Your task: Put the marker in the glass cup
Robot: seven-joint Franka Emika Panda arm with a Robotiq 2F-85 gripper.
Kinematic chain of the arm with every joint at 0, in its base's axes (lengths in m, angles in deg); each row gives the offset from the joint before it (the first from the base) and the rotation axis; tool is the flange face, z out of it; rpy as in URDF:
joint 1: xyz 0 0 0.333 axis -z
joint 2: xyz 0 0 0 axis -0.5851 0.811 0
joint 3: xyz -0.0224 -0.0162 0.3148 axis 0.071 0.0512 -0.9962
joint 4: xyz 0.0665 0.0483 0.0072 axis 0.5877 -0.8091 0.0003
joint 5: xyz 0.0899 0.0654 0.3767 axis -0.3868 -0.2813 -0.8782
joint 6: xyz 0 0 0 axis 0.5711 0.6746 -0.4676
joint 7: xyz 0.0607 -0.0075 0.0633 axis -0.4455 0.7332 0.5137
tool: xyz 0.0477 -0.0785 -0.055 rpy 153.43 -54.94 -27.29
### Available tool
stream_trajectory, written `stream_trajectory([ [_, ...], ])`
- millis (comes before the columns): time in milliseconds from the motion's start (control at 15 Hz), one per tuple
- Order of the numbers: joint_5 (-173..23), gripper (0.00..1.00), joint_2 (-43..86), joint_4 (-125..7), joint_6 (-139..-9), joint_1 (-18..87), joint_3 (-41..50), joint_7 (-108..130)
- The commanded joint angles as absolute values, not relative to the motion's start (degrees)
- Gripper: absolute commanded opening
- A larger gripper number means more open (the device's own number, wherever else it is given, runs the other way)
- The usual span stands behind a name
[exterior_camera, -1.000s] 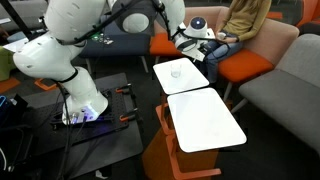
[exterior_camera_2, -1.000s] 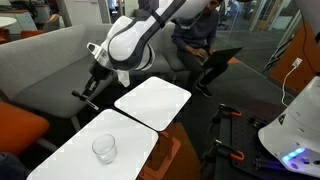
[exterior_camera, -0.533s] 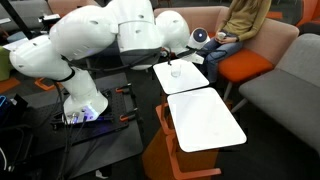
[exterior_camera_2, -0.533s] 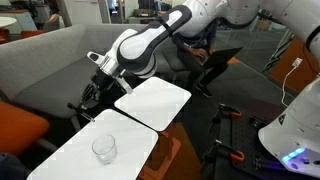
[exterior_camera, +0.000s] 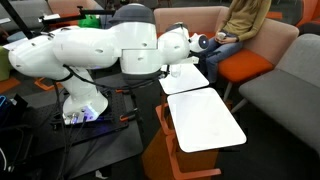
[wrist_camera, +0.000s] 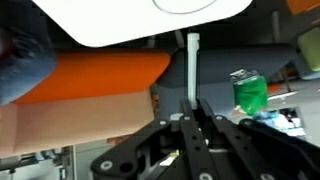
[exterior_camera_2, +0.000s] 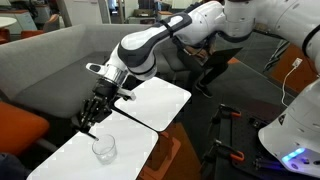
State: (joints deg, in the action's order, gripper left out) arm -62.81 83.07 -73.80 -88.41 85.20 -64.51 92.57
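My gripper (exterior_camera_2: 88, 122) hangs over the far end of the white tabletop (exterior_camera_2: 60, 160), up and to the left of the glass cup (exterior_camera_2: 104, 149). The cup is clear, upright and empty. The jaws are shut on the marker. In the wrist view the marker (wrist_camera: 191, 62) is a thin pale-looking stick poking out beyond the gripper (wrist_camera: 190, 108) toward the white tabletop (wrist_camera: 110, 22). A curved piece of the cup's rim (wrist_camera: 186, 7) shows at the top edge. In an exterior view (exterior_camera: 175, 55) the arm covers the gripper but not the cup.
A second white tabletop (exterior_camera_2: 155, 100) adjoins the first. Orange seats (wrist_camera: 90, 70) and a grey sofa (exterior_camera_2: 45, 75) surround the tables. A person with a laptop (exterior_camera_2: 215, 65) sits behind. A green object (wrist_camera: 248, 92) lies past the gripper. The robot base (exterior_camera: 80, 105) stands beside the tables.
The arm has swung from beyond the tables' edge to above the tabletop with the cup, bringing the gripper and the marker toward the cup.
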Motion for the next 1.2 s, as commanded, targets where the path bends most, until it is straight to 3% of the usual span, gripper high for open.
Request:
stream_trajectory([
  [0,-68.02,0.03,85.31,-71.72,-76.07,86.94,-66.01,102.51],
  [267,-74.08,0.03,84.07,-65.68,-61.35,84.0,-62.88,111.5],
  [1133,-88.76,0.03,82.77,-49.67,-61.03,71.19,-52.27,118.0],
])
